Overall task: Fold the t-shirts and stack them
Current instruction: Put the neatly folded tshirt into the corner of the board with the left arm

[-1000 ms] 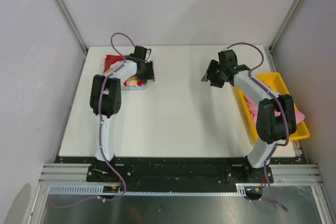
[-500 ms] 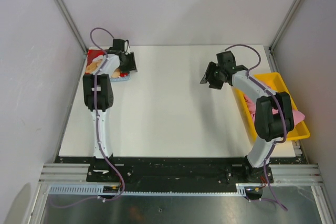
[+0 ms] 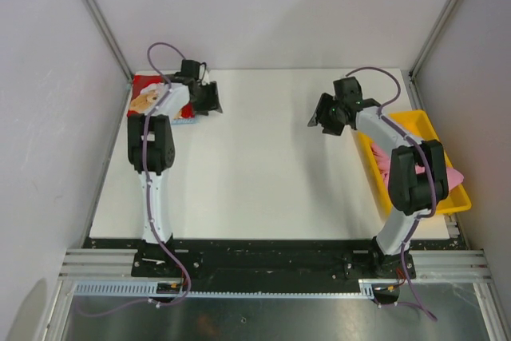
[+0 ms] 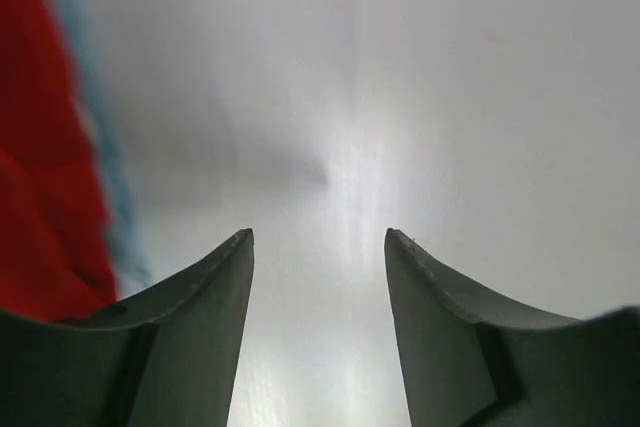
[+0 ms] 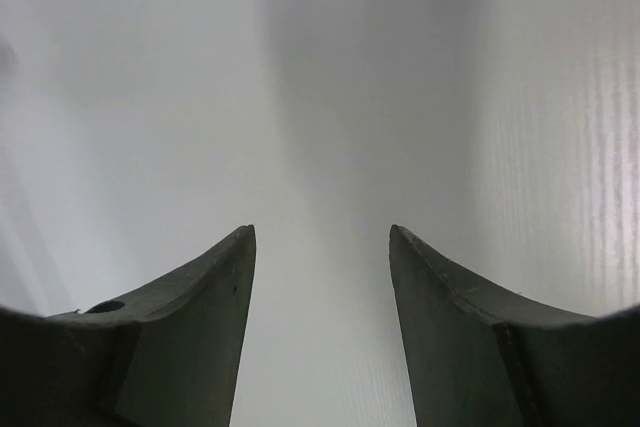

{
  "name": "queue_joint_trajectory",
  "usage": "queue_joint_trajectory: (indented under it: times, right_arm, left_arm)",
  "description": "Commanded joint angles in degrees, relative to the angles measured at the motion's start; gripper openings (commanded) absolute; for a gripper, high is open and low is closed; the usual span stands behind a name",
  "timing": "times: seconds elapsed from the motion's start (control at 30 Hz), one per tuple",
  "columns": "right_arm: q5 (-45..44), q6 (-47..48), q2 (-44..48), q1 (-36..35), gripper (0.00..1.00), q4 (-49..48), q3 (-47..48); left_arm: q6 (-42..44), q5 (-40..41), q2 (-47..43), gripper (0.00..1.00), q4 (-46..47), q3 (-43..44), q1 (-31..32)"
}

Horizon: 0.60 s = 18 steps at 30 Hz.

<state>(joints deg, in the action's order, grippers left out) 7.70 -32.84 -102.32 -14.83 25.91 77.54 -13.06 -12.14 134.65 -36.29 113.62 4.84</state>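
A folded red t-shirt (image 3: 145,93) with a cartoon face print lies at the table's far left corner, on a folded blue one whose edge (image 3: 184,121) shows beneath it. My left gripper (image 3: 217,103) is open and empty just right of this stack; the left wrist view shows red cloth (image 4: 45,197) with a blue edge at its left and bare table between my fingers. A pink t-shirt (image 3: 386,163) lies crumpled in the yellow tray. My right gripper (image 3: 314,120) is open and empty over the table, left of the tray.
The yellow plastic tray (image 3: 429,129) stands at the table's right edge, partly under my right arm. Metal frame posts and white walls close in the table at the back and both sides.
My left arm shifted the red shirt a little further into the far left corner, then opened and drew back to the right. My right gripper shifted only slightly.
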Motion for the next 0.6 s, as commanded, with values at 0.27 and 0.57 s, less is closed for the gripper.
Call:
queue_joint_trajectory:
  times: [0.27, 0.57]
  right_arm:
    - [-4.25, 0.58, 15.62, -3.85, 0.65, 4.07, -2.92]
    - [-9.98, -1.17, 30.70, -8.84, 0.71, 3.62, -14.22]
  left_arm:
    - [-10.11, 7.45, -36.39, 0.94, 3.18, -29.44, 21.26]
    - [-13.47, 15.36, -55.12, 0.99, 6.66, -46.44, 29.90]
